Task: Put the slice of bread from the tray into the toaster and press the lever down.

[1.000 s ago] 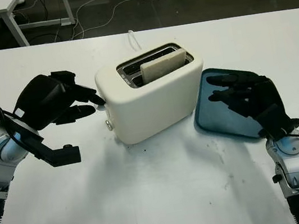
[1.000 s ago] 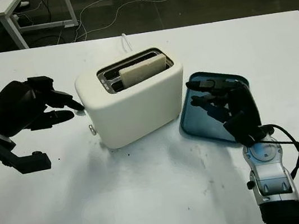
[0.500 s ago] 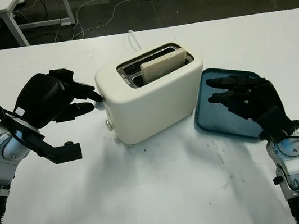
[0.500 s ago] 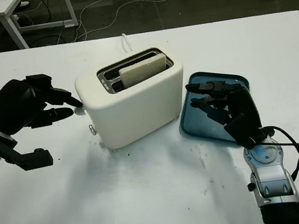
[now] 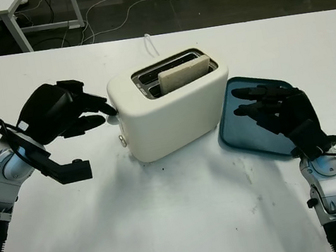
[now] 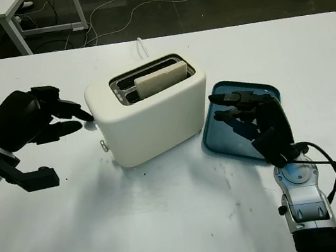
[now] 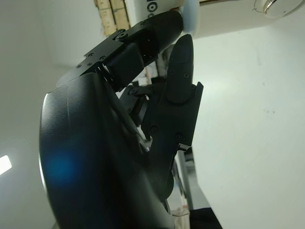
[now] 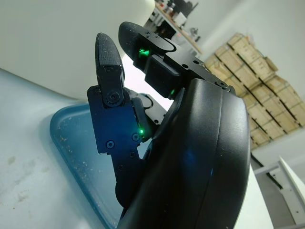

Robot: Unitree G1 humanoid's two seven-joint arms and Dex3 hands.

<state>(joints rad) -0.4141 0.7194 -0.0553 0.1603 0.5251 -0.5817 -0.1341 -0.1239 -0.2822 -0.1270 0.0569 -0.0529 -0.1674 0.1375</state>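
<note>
Slice of bread [image 5: 184, 74]: upright in toaster [image 5: 172, 109] slot | left hand [image 5: 70, 116]: holding nothing, fingertips at toaster's left end | right hand [image 5: 278, 112]: open above tray [image 5: 237, 137] | all on desk [image 5: 169, 215]

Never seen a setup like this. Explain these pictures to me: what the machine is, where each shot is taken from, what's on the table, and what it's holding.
This is a humanoid robot with two arms, each ending in a black three-finger hand. Two pictures come from a camera on its head, looking down at a white table. The other two come from cameras at its wrists, so each shows that arm's own hand up close.

On the table stands a cream toaster with a slice of bread upright in one slot, sticking out of the top. Beside it lies a blue tray.

The left hand is at the toaster's end, fingertips by the lever. The right hand is open above the tray. Neither hand holds anything.
</note>
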